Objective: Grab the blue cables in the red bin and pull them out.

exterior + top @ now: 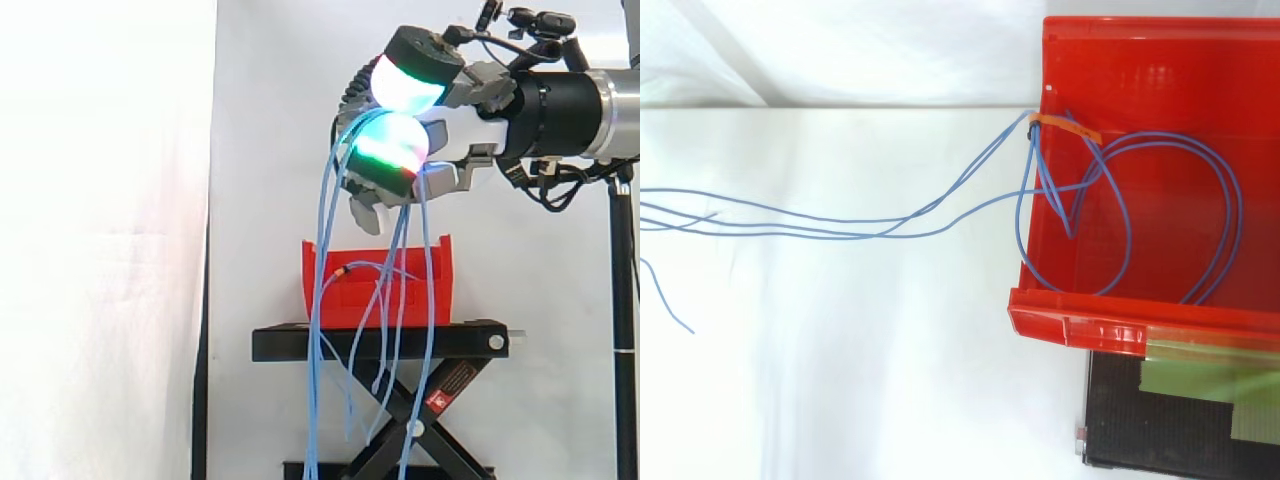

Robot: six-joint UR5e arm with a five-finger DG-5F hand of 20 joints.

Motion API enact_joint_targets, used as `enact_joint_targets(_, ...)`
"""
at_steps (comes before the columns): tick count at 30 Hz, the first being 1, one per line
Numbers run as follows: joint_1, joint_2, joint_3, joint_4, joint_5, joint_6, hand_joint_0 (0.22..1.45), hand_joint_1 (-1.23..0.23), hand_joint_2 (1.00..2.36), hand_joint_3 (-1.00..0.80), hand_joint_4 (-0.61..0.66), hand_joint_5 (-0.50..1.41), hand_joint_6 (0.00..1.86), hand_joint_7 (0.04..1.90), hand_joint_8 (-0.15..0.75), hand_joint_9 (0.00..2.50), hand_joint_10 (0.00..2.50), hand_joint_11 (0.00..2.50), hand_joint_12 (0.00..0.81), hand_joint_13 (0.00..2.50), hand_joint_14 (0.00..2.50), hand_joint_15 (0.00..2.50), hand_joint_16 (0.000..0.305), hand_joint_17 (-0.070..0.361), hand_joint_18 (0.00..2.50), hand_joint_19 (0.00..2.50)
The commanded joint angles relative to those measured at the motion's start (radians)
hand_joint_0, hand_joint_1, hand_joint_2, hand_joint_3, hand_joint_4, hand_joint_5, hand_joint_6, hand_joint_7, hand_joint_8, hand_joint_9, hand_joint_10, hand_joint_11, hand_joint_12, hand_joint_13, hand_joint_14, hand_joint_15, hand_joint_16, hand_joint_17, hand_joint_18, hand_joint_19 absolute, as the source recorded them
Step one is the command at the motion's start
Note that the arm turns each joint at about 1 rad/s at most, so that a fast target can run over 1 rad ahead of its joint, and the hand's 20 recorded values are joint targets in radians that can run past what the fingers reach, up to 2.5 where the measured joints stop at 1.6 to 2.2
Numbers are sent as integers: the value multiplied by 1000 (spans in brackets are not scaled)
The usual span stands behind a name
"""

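Note:
In the side view my hand (pixel 455 128) is raised well above the red bin (pixel 440 285), with its fingers curled and its glowing pads (pixel 398 148) pinching a bunch of blue cables (pixel 320 250). From the hand the strands hang down in front of the bin and past the stand. Seen from above, the blue cables (pixel 840 222) run left out of the red bin (pixel 1070 325) over its left wall. An orange tie (pixel 1065 126) binds them there. Loops of cable (pixel 1215 190) still lie inside the bin.
The bin sits on a black scissor stand (pixel 380 342), whose top (pixel 1140 430) also shows below the bin from above. A thin tripod pole (pixel 622 300) stands at the right. A white curtain (pixel 100 240) hangs behind and to the left.

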Motion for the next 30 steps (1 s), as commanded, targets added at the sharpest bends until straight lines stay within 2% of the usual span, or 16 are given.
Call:
enact_joint_targets(1, 1, 0, 0, 2, 0, 0, 1130, -1051, 1024, -310, 167, 489, 438, 672, 262, 668, 1344, 1372, 326, 932, 532, 1447, 42, 95, 539, 1075)
enact_joint_targets(8, 1, 0, 0, 2, 0, 0, 1100, -1080, 1023, -400, 166, 473, 273, 735, 267, 604, 1250, 1424, 333, 887, 416, 1491, 44, 99, 528, 1028)
enact_joint_targets(20, 0, 0, 0, 4, 0, 0, 1087, -1081, 1022, -429, 173, 479, 153, 760, 273, 555, 1250, 1385, 337, 848, 393, 1487, 44, 99, 513, 1029)
enact_joint_targets(24, 0, 0, 0, 2, 0, 0, 1019, -1051, 1020, -529, 190, 530, 94, 788, 282, 596, 1240, 1415, 336, 900, 361, 1503, 44, 98, 548, 1021)
enact_joint_targets(30, 0, 0, 0, 2, 0, 0, 857, -981, 1005, -875, 230, 657, 2, 853, 285, 693, 1196, 1454, 333, 963, 423, 1501, 43, 97, 591, 1058)
